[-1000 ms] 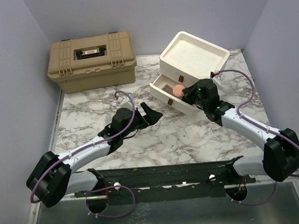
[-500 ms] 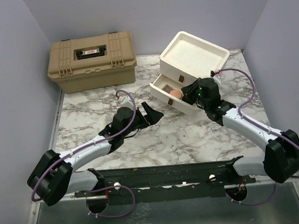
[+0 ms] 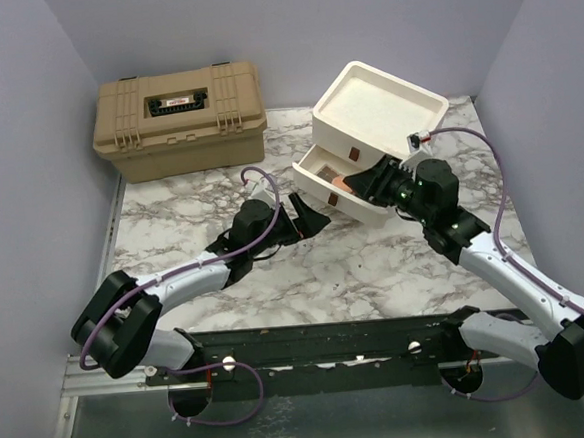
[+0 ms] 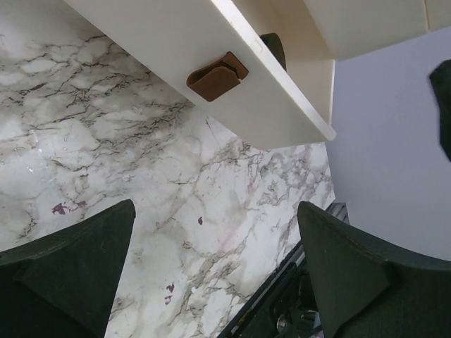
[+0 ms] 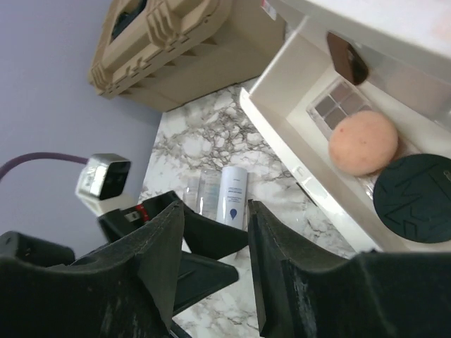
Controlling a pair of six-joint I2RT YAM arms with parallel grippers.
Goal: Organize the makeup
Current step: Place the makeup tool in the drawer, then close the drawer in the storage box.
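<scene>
The cream drawer unit's lower drawer [image 5: 282,130] is pulled open. In it lie a pink palette [image 5: 335,104] and the round black compact [image 5: 416,201] with its peach powder pad [image 5: 363,142]. A whitish bottle [image 5: 232,195] and slim tubes [image 5: 199,193] lie on the marble, left of the drawer. My right gripper [image 5: 215,205] is open and empty, hovering just outside the drawer front [image 3: 355,186]. My left gripper [image 4: 217,206] is open and empty, low over the marble below the drawer's brown pull tab [image 4: 217,74]. It sits just left of the drawer [image 3: 307,218].
A tan toolbox [image 3: 180,117] stands at the back left. The cream drawer unit [image 3: 379,108] stands at the back right, tilted, with an open top tray. Purple walls close in both sides. A black rail [image 3: 331,342] runs along the near edge.
The right wrist has risen but stays by the drawer, and the peach pad lies in the drawer. The left gripper has moved right, closer to the drawer front.
</scene>
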